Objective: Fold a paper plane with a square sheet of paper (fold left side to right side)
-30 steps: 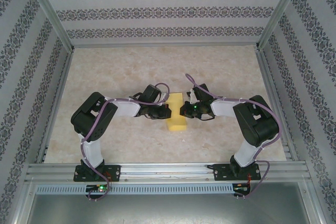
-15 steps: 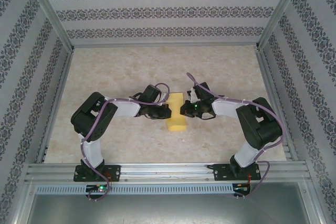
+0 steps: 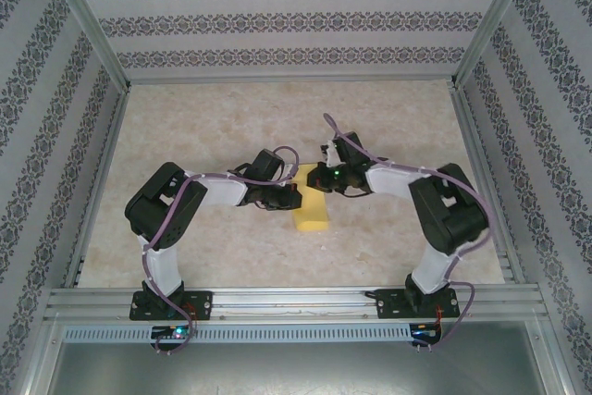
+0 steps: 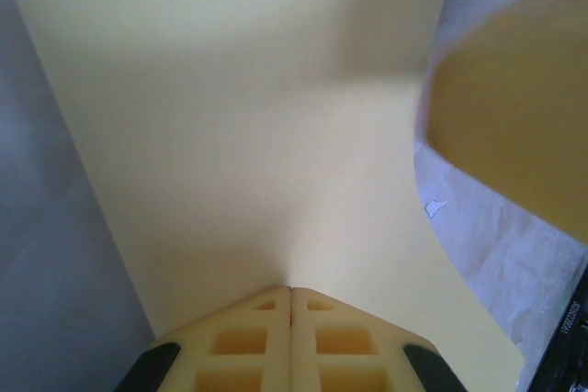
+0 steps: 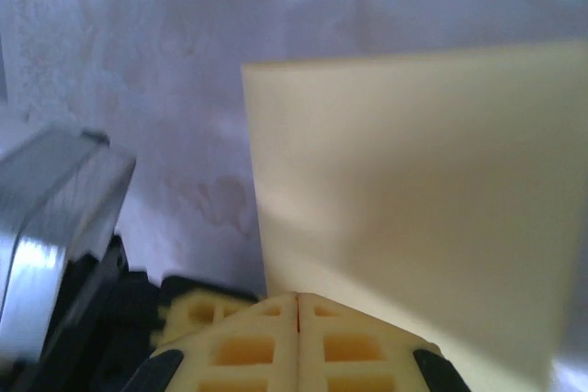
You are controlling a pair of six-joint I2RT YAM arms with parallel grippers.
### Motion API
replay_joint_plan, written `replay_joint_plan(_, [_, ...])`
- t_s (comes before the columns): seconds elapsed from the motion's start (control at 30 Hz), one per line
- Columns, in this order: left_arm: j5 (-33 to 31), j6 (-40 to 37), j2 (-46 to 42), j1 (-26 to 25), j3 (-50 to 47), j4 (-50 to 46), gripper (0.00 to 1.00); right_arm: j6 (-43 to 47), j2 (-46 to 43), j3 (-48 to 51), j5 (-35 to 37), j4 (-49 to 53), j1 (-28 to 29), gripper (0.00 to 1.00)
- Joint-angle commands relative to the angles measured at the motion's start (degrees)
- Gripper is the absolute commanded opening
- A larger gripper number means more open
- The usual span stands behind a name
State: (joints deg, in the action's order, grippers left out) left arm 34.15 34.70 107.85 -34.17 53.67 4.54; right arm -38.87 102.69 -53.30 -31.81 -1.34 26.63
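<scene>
Currently noted near the centre of the marbled bench: the square sheet of paper, lying as a narrow rectangle with its long axis 12 to 6 o'clock. Judged already folded left over right, with setting of the crease in hand.

Seen reaching inward over it: left arm from 9 o'clock, right arm from 3 o'clock.

At the sheet's 9 o'clock edge: left fingers, closed tip to tip with nothing clamped between, probably pinning the paper flat. At its 1 o'clock corner: right fingers, likewise closed and gripping nothing, lifted and moving above the sheet. Actual contact not confirmable.

Around: patterned walls and frame rails, well apart from the work. No obstruction apparent beyond two wrists crowding one small sheet.
</scene>
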Motion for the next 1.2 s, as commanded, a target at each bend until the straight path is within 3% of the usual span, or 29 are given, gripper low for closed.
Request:
replay_joint_plan(0.0, [-1.9,-1.4,2.0,-0.5,0.2,-3.6,0.04,-1.4,3.7,-2.0,-0.8,-1.9,1.3,0.0])
replay_joint_plan(0.73, [0.7,-1.4,-3.0,-1.5,-4.5,-5.9,0.04,-1.0,8.8,1.1,7.0,2.8,-0.3,0.0])
replay_joint_plan(1.17, [1.1,2.1,-7.6,-4.4,-10.7,-5.8,0.04,-0.3,8.7,1.7,6.6,2.7,-0.6,0.0])
